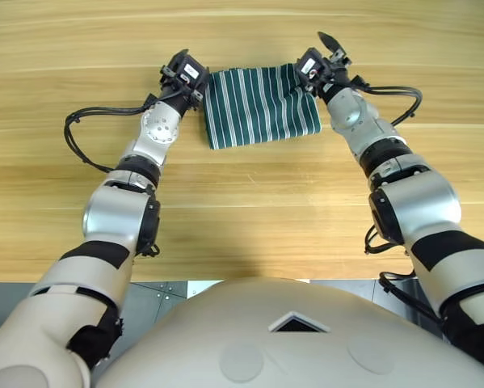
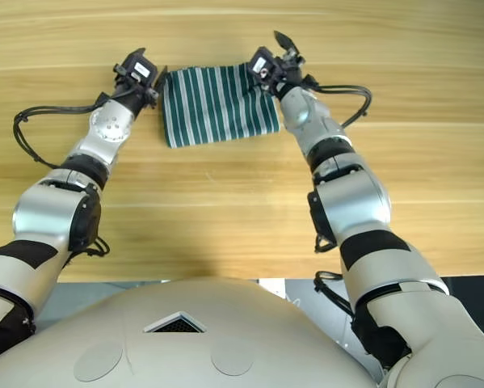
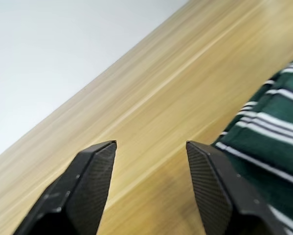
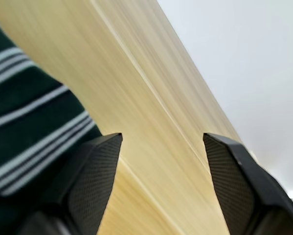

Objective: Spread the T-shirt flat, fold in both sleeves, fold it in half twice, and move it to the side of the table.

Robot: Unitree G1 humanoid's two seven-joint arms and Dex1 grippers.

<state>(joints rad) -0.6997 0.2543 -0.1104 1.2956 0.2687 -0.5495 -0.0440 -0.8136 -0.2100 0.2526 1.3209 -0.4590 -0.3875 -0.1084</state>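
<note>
Lying folded into a compact rectangle, the green-striped T-shirt (image 1: 262,107) sits on the wooden counter (image 1: 242,202) between both arms. The left hand (image 3: 151,147) is at its left edge and the right hand (image 4: 161,139) at its right far corner. Both have fingers spread around nothing, and the right possibly brushes the cloth.

The T-shirt (image 1: 262,105), dark green with thin white stripes, is folded into a compact, roughly rectangular packet. It lies flat on the wooden worktop (image 1: 242,202), its stripes running front to back, slightly slanted.
</note>
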